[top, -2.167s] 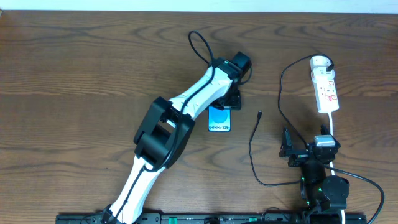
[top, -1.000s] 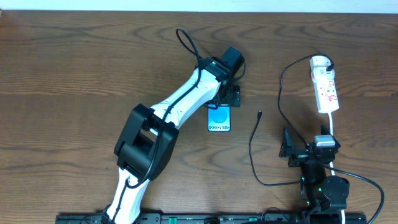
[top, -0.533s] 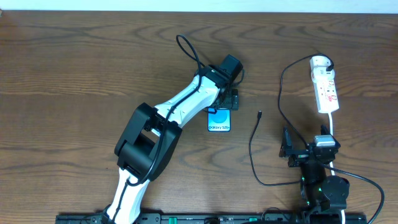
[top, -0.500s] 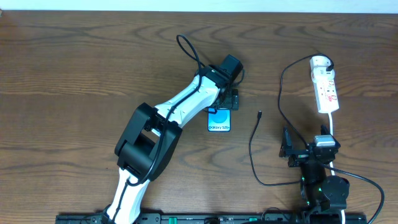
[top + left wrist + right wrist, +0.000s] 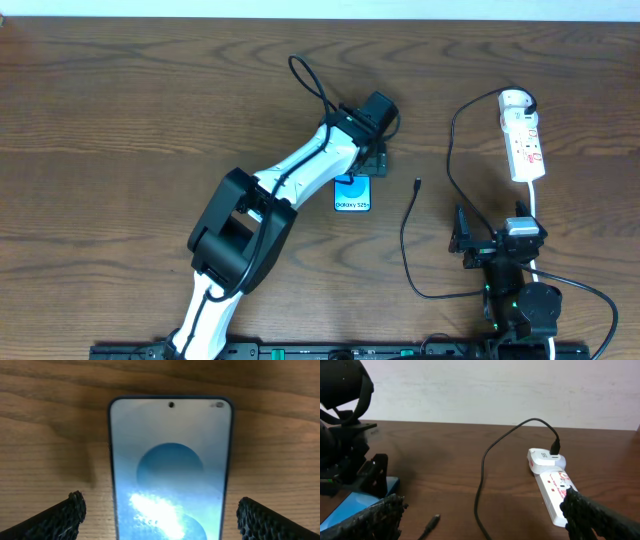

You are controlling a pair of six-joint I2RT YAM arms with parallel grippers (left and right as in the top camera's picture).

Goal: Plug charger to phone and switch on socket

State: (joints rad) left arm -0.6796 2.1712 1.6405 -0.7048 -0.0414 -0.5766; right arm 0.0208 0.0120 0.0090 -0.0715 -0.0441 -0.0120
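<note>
The phone (image 5: 352, 194) lies flat mid-table, its cyan-blue screen up. It takes up the middle of the left wrist view (image 5: 170, 460). My left gripper (image 5: 370, 162) hovers over the phone's far end, open, with one fingertip (image 5: 60, 517) on each side of the phone and not touching it. The charger's plug tip (image 5: 417, 184) lies loose on the wood to the right of the phone. Its thin black cable (image 5: 404, 240) loops round to the adapter (image 5: 526, 100), which is plugged into the white socket (image 5: 524, 140). My right gripper (image 5: 490, 228) is open and empty, near the front edge.
The right wrist view shows the plug tip (image 5: 431, 524), cable (image 5: 482, 475), socket (image 5: 552, 485) and the left arm (image 5: 345, 435) over the phone (image 5: 355, 505). The socket's white cord (image 5: 538, 205) runs toward my right arm. A pale wall borders the table's far edge.
My left wrist swung a little left over the phone's far end, then back slightly right. The phone, cable, socket and right arm have not moved.
</note>
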